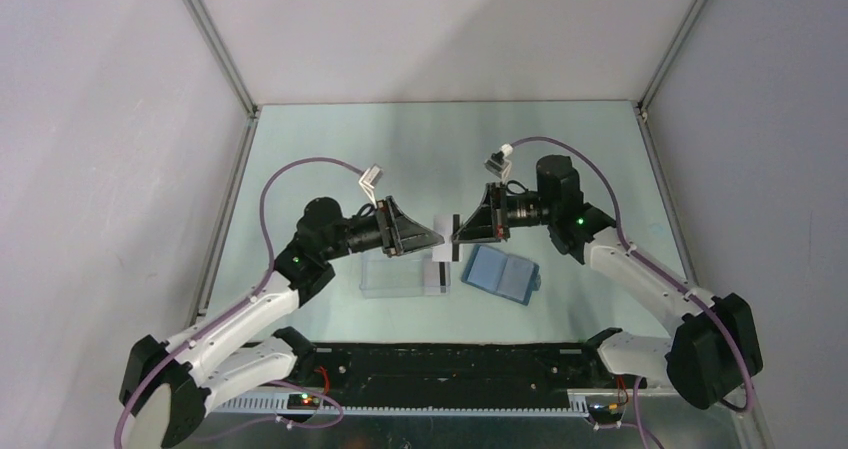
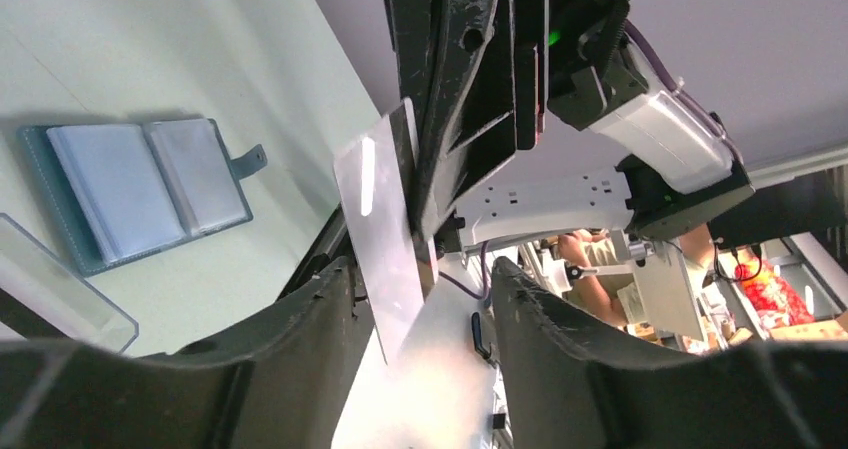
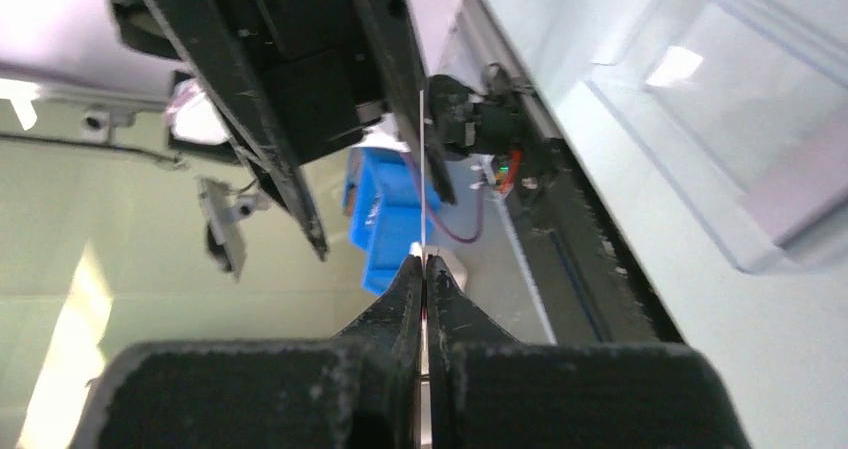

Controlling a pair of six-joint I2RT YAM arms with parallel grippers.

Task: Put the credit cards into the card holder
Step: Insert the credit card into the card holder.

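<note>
Pale green bench (image 1: 330, 149), white walls (image 1: 420, 29); one wallet (image 1: 503, 272), one clear box (image 1: 395, 277), two cards (image 1: 437, 274). Right fingers (image 3: 400, 299) clamp one card (image 2: 380, 239); left fingers (image 2: 290, 339) apart.

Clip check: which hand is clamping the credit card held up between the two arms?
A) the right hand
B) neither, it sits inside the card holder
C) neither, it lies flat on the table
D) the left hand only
A: the right hand has its fingers pinched shut on the credit card, while the left hand has its fingers apart on either side of it.
</note>
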